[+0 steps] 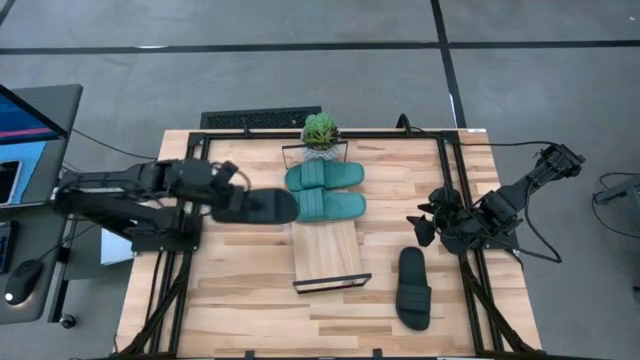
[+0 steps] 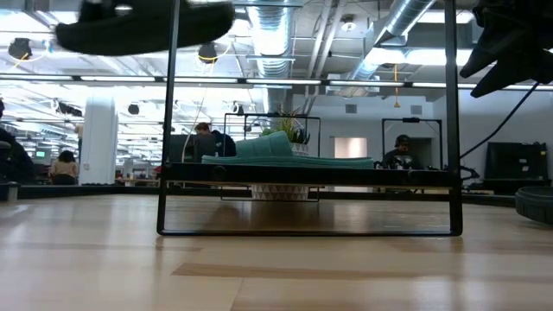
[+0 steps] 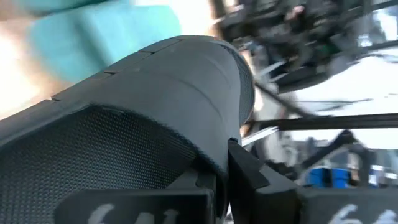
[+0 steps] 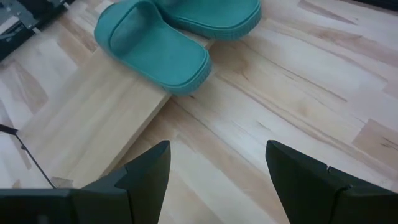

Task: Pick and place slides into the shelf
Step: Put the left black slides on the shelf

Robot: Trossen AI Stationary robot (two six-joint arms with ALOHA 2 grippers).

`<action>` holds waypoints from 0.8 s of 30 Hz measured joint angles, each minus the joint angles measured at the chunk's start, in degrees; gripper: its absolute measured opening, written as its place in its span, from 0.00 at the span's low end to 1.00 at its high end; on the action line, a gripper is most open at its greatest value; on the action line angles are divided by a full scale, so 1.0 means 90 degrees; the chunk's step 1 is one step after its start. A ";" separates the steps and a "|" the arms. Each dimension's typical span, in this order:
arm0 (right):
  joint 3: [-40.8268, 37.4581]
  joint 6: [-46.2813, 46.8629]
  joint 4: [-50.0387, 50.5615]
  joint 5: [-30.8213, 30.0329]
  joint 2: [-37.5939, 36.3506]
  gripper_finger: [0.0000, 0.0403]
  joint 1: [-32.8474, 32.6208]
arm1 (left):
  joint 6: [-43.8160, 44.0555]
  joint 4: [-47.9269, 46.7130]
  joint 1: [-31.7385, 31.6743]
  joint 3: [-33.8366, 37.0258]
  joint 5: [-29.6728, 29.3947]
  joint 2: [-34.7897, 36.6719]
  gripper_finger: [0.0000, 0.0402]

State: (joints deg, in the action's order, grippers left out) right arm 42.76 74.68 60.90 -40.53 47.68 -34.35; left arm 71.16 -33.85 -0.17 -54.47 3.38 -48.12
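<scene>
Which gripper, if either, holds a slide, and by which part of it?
The left gripper holds a black slide by its strap, lifted beside the shelf. The right gripper is open and holds nothing.

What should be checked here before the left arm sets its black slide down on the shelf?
1. Left gripper shut on the black slide: ok, the slide is carried clear of the table.
2. Free plank on the shelf next to the two teal slides: ok, the near half is bare.
3. Teal slides resting fully on the plank: cannot tell; in the right wrist view one toe reaches the plank's edge.
4. Right gripper out of the path: ok, jaws open, off to the shelf's right.
5. Second black slide waiting: ok, on the table right of the shelf.
</scene>
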 joint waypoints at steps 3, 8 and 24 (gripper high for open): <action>0.0000 -0.0193 0.0041 0.0002 0.0000 0.63 -0.0002 | -0.0320 0.0442 -0.0125 -0.0340 0.0063 -0.0678 0.00; 0.0000 -0.0674 0.0236 0.0327 0.0000 0.63 -0.0002 | -0.0775 0.0573 -0.0025 -0.1176 -0.0134 -0.2075 0.00; 0.0000 -0.1139 0.1387 0.0692 0.0000 0.63 -0.0265 | -0.0415 0.1455 0.0804 -0.3335 -0.0746 -0.5090 0.00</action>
State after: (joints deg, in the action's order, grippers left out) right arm 42.76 64.42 73.39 -34.30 47.68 -36.73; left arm 67.43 -20.75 7.06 -84.49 -3.33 -93.93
